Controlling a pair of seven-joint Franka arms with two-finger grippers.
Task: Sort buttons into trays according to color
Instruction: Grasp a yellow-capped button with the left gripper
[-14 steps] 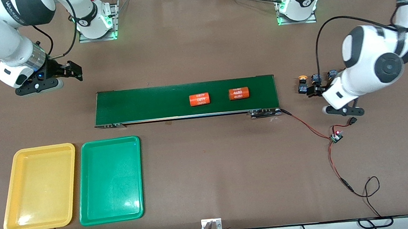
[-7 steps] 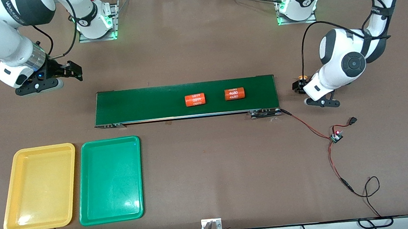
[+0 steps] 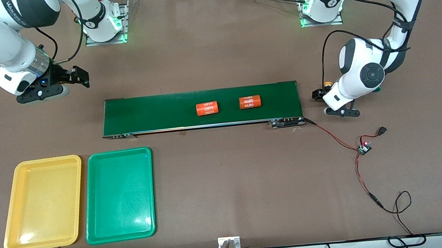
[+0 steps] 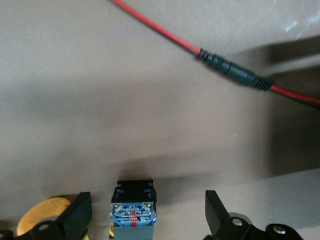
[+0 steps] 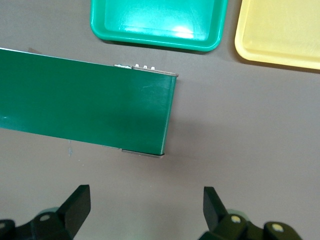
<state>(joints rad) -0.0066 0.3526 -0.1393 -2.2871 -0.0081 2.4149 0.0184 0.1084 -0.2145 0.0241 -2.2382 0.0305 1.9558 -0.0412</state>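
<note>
In the front view the left gripper [image 3: 318,95] sits low over the buttons [image 3: 327,85] on the bench near the left arm's end, just off the belt [image 3: 201,108] that carries two orange cylinders [image 3: 207,108], while the right gripper [image 3: 81,76] waits over bare bench toward the right arm's end and the yellow tray [image 3: 43,203] and green tray [image 3: 119,195] lie empty by the camera-side edge. The left wrist view shows its fingers [image 4: 78,215] spread wide with one black-bodied button [image 4: 132,205] between them untouched and a yellow cap [image 4: 42,221] just beside one finger, so I judge a good grasp means centring on that body, sinking straight down and closing without nudging the neighbour. The right wrist view shows that gripper's fingers [image 5: 80,202] also apart and holding nothing, over bare bench beside the belt end with both trays in sight
</note>
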